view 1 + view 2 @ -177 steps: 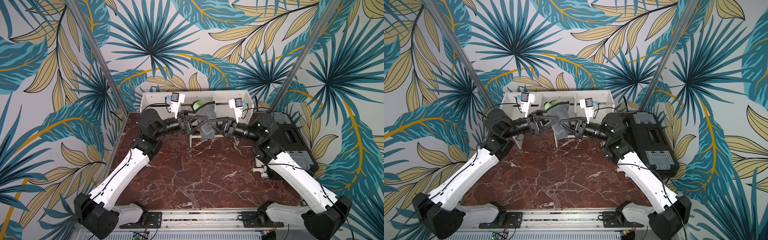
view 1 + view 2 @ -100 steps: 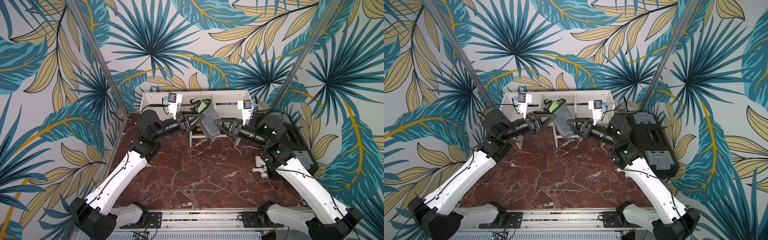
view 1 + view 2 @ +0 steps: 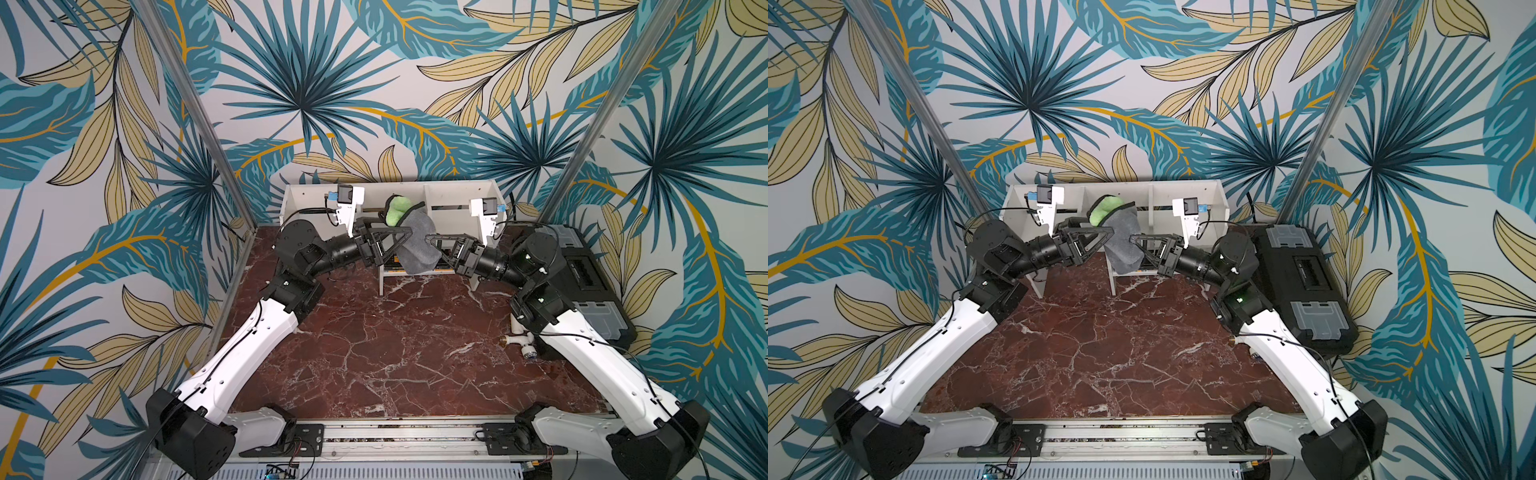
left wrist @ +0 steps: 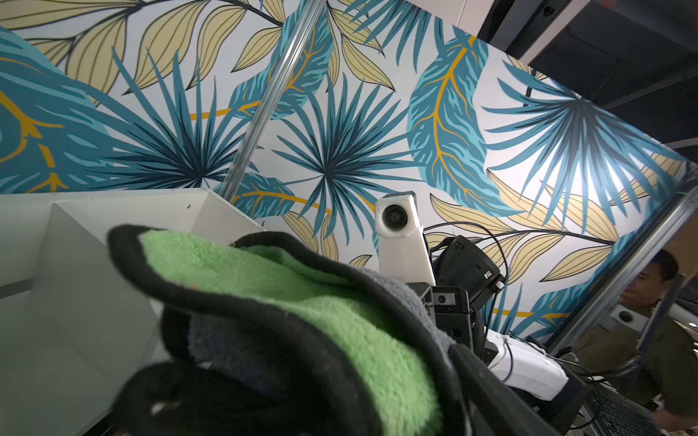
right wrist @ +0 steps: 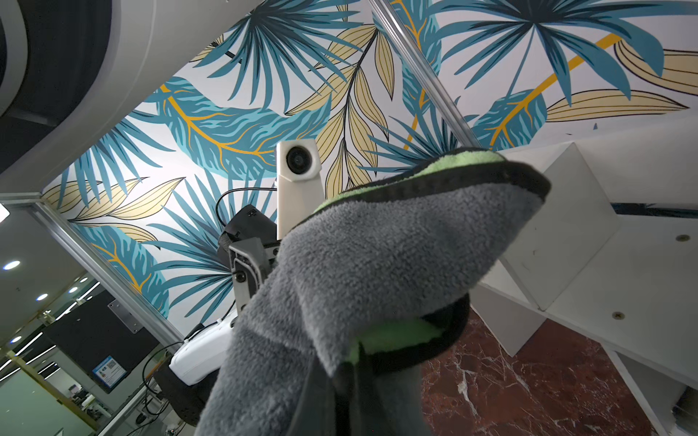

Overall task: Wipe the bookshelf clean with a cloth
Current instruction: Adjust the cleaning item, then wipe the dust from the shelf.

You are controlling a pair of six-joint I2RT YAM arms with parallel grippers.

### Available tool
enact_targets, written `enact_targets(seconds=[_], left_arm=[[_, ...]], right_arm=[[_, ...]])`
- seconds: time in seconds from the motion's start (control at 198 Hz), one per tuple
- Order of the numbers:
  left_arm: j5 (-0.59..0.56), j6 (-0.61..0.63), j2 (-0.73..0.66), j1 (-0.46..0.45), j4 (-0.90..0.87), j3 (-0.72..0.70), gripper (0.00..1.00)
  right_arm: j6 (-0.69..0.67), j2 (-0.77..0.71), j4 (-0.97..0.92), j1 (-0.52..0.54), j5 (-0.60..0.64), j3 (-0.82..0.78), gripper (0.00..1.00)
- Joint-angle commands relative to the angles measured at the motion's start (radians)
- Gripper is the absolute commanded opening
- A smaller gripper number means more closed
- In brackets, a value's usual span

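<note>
Top views: right gripper [image 3: 428, 240] pinches cloth [image 3: 417, 249] before bookshelf [image 3: 453, 195]; left gripper [image 3: 408, 233] spread unclear; toolbox [image 3: 1308, 270] writing illegible.

A red-brown, marble-patterned tabletop [image 3: 395, 345] carries everything: the white bookshelf [image 3: 453, 195] stands at its far edge, a long black toolbox [image 3: 1308, 274] lies along its right side, and a small white pipe fitting [image 3: 521, 338] rests just beside that toolbox
</note>
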Motion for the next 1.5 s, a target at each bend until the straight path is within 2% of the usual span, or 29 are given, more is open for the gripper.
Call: enact_targets(seconds=[0.0,0.02,0.096,0.131,0.192,0.207,0.237,0.302,0.313,0.338,0.353,0.489,0.519,0.554,0.635,0.771,0.938,1.129,1.18,1.21,1.24,1.346,1.381,1.492], left_arm=[[0.063,-0.049,0.010,-0.002,0.108,-0.027,0.69],[0.060,-0.050,0.010,-0.002,0.109,-0.027,0.60],[0.041,-0.050,0.015,-0.002,0.083,-0.014,0.15],[0.035,-0.039,0.019,-0.002,0.053,-0.003,0.00],[0.006,-0.006,0.018,-0.002,-0.004,0.013,0.00],[-0.004,0.001,0.016,-0.002,-0.012,0.015,0.00],[-0.025,0.014,0.011,-0.001,-0.025,0.014,0.00],[-0.077,0.068,-0.006,0.001,-0.082,0.023,0.00],[-0.085,0.082,-0.010,0.002,-0.099,0.028,0.00],[-0.106,0.114,-0.015,0.004,-0.145,0.043,0.00],[-0.119,0.135,-0.018,0.004,-0.173,0.053,0.00],[-0.200,0.263,-0.008,0.028,-0.369,0.157,0.00],[-0.203,0.263,0.010,0.038,-0.437,0.204,0.00],[-0.250,0.319,0.024,0.043,-0.468,0.231,0.00],[-0.284,0.353,0.070,0.048,-0.511,0.299,0.00],[-0.299,0.369,0.172,0.048,-0.529,0.416,0.00],[-0.295,0.367,0.308,0.038,-0.535,0.553,0.00],[-0.486,0.456,0.397,0.014,-0.555,0.541,0.00],[-0.566,0.494,0.427,0.008,-0.577,0.540,0.05],[-0.601,0.512,0.444,0.004,-0.584,0.537,0.14],[-0.636,0.522,0.461,0.001,-0.591,0.535,0.25],[-0.684,0.531,0.489,-0.003,-0.580,0.511,0.75],[-0.699,0.530,0.486,-0.003,-0.574,0.502,0.88],[-0.693,0.528,0.460,-0.003,-0.546,0.492,0.99]], right_arm=[[0.027,0.009,0.067,0.003,-0.021,-0.018,0.00],[0.026,0.009,0.066,0.003,-0.019,-0.019,0.00],[0.026,0.008,0.064,0.004,-0.016,-0.022,0.00],[0.024,0.006,0.059,0.004,-0.012,-0.021,0.00],[0.008,0.002,0.033,0.003,0.001,-0.019,0.00],[0.003,0.000,0.020,0.002,0.008,-0.018,0.03],[-0.023,-0.008,-0.016,0.002,0.026,-0.013,0.15],[-0.091,-0.036,-0.147,-0.005,0.082,0.005,0.49],[-0.106,-0.040,-0.170,-0.007,0.094,0.009,0.58],[-0.142,-0.052,-0.219,-0.014,0.124,0.020,0.94],[-0.161,-0.060,-0.254,-0.019,0.142,0.029,0.99],[-0.252,-0.104,-0.479,-0.094,0.253,0.095,1.00],[-0.304,-0.110,-0.619,-0.112,0.390,0.141,0.99],[-0.331,-0.102,-0.714,-0.121,0.506,0.178,0.99],[-0.350,-0.023,-0.977,-0.161,0.816,0.319,0.99],[-0.348,0.180,-1.271,-0.219,1.018,0.588,0.99],[-0.427,0.304,-1.287,-0.243,1.064,0.694,0.99],[-0.451,0.324,-1.203,-0.294,1.082,0.649,0.98],[-0.460,0.332,-1.207,-0.302,1.085,0.647,0.93],[-0.470,0.334,-1.203,-0.306,1.078,0.643,0.89],[-0.481,0.336,-1.201,-0.309,1.074,0.635,0.84],[-0.524,0.335,-1.165,-0.313,1.036,0.599,0.70],[-0.538,0.336,-1.156,-0.313,1.017,0.592,0.66],[-0.578,0.343,-1.134,-0.313,0.974,0.583,0.53]])
